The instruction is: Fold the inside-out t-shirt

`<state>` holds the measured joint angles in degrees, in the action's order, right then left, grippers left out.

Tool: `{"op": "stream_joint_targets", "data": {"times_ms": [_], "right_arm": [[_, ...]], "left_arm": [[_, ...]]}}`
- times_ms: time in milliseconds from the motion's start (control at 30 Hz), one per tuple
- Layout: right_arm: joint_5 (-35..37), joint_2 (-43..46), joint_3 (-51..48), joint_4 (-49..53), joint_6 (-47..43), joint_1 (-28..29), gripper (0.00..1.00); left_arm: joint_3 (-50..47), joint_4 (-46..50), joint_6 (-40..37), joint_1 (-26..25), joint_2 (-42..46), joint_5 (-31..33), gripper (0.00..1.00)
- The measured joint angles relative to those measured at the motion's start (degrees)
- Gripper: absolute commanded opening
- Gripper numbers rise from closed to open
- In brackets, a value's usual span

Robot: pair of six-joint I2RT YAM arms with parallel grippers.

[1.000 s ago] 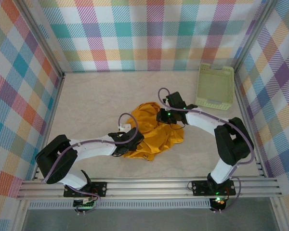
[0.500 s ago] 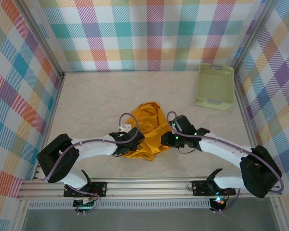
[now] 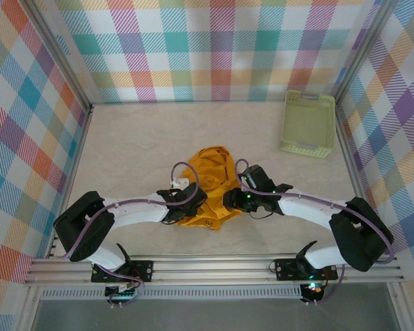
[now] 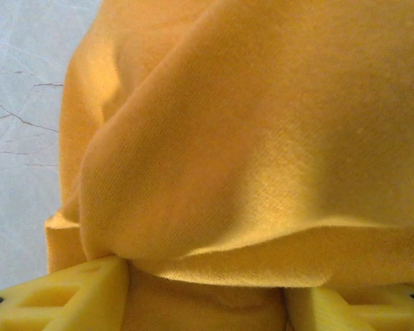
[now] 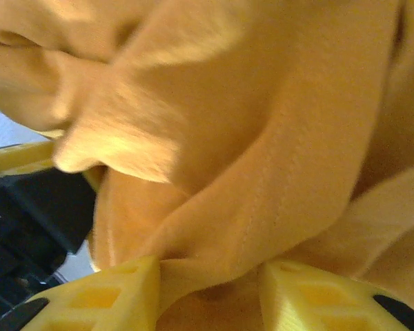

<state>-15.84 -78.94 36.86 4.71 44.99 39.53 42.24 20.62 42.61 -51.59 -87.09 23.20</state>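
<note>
- The left gripper (image 4: 205, 298) has its yellow fingers (image 4: 62, 300) on either side of a thick fold of the t-shirt (image 3: 212, 167) — the cloth fills the gap between them, loose there.
- The right gripper (image 5: 210, 293) is part open the same way, with a bunched ridge of fabric loose between its two fingers (image 5: 100, 300).
- From above, both arms reach inward and meet at the near edge of the shirt, left gripper on its left side, right gripper on its right, the two close together.
- The shirt lies crumpled in a mustard heap at the middle of the table (image 3: 138, 141) — I can make out a small dark marking near its lower edge.
- A pale green basket (image 3: 308, 124) sits well apart, in the far right corner.
</note>
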Motion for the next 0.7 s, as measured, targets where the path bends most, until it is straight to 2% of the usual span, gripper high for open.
{"op": "stream_joint_targets", "data": {"times_ms": [400,533,700], "right_arm": [[0.31,-5.75,9.29,0.94,-3.78,0.63,0.40],[2.84,-3.21,8.96,4.24,-5.05,0.63,0.41],[5.33,3.34,6.03,5.97,-5.53,0.61,0.30]], "left_arm": [[0.00,-0.17,0.00,-0.07,-0.22,0.00,0.60],[0.00,-0.13,0.00,-0.07,-0.17,0.02,0.61],[0.00,-0.15,0.00,-0.07,-0.17,0.00,0.60]]}}
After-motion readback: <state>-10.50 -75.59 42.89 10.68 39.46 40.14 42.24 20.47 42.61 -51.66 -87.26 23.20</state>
